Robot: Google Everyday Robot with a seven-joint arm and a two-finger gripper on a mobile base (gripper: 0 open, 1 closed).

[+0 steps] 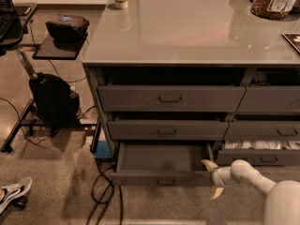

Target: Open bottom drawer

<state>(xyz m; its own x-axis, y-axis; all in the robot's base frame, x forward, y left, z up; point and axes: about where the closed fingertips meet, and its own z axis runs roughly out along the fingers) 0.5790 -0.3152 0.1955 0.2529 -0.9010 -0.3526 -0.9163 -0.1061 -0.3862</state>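
Camera view, bottom drawer (161,159) pulled out at the foot of the left drawer stack (168,114) under a grey countertop (187,27), small handle (165,181) centred on its low front, white gripper (213,178) at that front's right end, fingers spread apart, one above, one below

Bottom drawer (161,158) out (plain grey inside), gripper (213,178) at its front's right end, 2 fingers (209,164) apart.
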